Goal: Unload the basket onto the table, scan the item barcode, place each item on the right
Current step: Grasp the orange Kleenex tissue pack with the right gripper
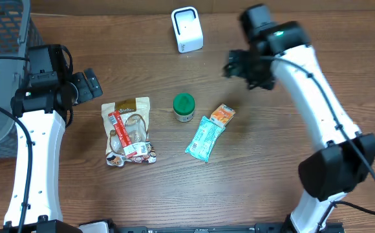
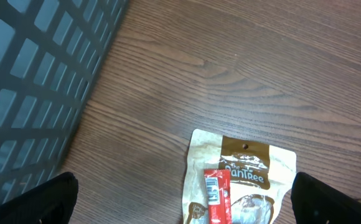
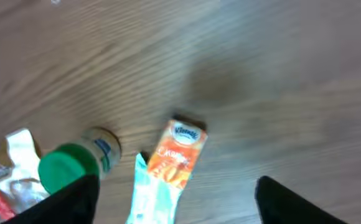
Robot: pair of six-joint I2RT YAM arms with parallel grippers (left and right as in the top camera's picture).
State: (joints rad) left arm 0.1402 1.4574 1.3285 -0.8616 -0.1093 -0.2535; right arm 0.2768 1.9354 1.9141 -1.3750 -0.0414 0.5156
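Several items lie mid-table: a tan pouch [image 1: 128, 133] with a red bar [image 1: 124, 134] on top, a green-lidded jar [image 1: 183, 107], an orange packet [image 1: 222, 114] and a teal wrapper [image 1: 204, 138]. A white scanner [image 1: 187, 29] stands at the back. My left gripper [image 1: 89, 86] hovers open left of the pouch [image 2: 243, 174]; the red bar's barcode [image 2: 213, 188] faces up. My right gripper [image 1: 238, 65] is open above the orange packet [image 3: 182, 151], teal wrapper [image 3: 152, 199] and jar [image 3: 75, 165], holding nothing.
A grey mesh basket [image 1: 3, 39] fills the far left corner, seen close in the left wrist view as the basket wall [image 2: 37, 74]. Bare wood table [image 1: 252, 162] lies right of and in front of the items.
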